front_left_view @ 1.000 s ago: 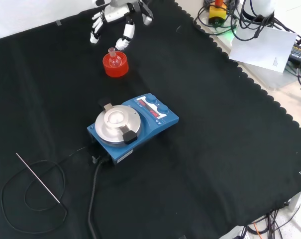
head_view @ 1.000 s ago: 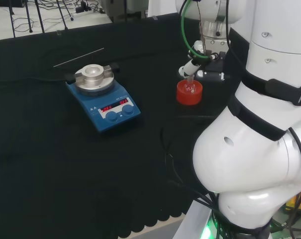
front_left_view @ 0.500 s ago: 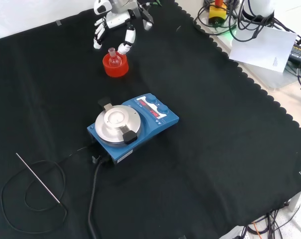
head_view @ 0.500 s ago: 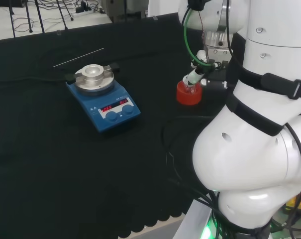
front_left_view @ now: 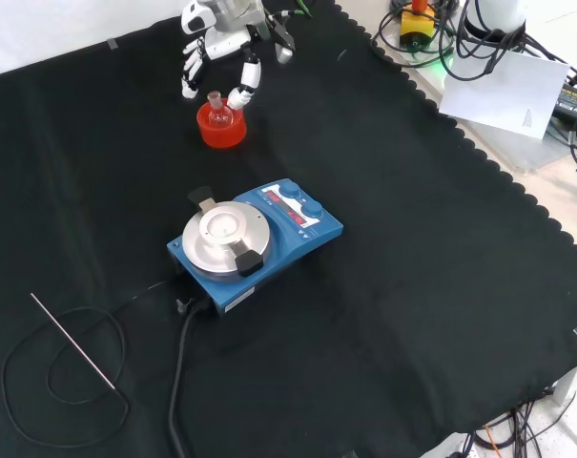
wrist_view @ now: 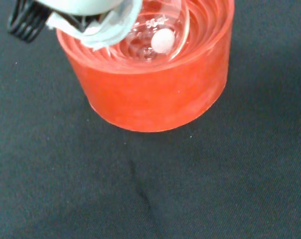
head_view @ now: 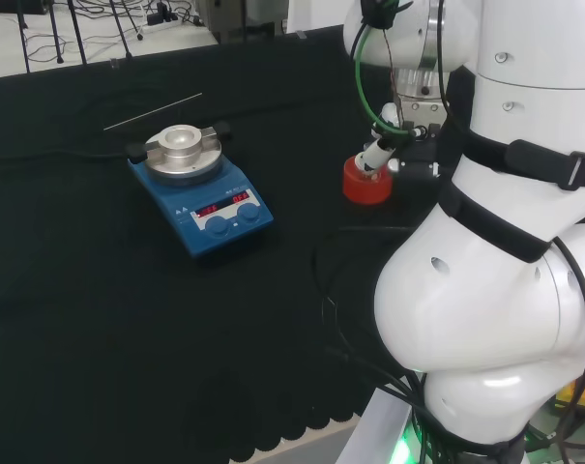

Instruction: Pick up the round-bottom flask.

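Here the hand (front_left_view: pixel 221 43) hovers spread over the flask (front_left_view: pixel 215 107) — untouched.

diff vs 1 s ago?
The hand has come down closer to the round-bottom flask on its red stand, fingers open on either side of the neck, nothing gripped yet. Flask, stand, blue hotplate and metal rod unmoved.

We see even, bright room light, black cloth (front_left_view: pixel 412 286) matte with hardly any shadows, soft sheen on the white arm link (head_view: pixel 485 319), wrist view's hand (wrist_view: pixel 98 20) blurred, red stand (wrist_view: pixel 155 89) softly focused
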Controlling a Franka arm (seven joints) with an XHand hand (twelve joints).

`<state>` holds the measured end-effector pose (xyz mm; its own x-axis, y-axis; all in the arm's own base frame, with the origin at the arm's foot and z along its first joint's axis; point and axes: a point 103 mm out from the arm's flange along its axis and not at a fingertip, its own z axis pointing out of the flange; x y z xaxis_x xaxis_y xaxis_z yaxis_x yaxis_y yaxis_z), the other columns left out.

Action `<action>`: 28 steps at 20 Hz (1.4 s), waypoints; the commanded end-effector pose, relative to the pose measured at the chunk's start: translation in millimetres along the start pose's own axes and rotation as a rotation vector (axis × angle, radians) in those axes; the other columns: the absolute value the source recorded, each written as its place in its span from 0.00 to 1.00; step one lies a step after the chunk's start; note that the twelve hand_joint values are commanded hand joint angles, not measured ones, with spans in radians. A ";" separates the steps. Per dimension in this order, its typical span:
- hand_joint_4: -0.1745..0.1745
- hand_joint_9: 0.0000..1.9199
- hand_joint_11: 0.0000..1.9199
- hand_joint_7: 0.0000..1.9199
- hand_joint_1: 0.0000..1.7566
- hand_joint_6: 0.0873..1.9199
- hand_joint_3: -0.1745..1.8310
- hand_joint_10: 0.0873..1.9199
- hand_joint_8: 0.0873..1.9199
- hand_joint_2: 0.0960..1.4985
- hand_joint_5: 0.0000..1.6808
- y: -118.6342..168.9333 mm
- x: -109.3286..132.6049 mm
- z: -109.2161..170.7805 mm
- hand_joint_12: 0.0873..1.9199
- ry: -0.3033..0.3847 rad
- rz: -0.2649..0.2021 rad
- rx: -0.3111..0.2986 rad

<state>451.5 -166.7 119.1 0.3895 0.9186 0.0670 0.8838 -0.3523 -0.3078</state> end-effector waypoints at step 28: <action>0.38 0.29 0.11 0.20 0.51 0.33 0.40 0.30 0.30 0.41 0.36 14.1 -3.7 -1.9 0.69 -0.051 0.005 -0.061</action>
<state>462.0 -175.3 115.5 0.3830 0.9236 0.0154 0.8944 -0.3666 -0.2563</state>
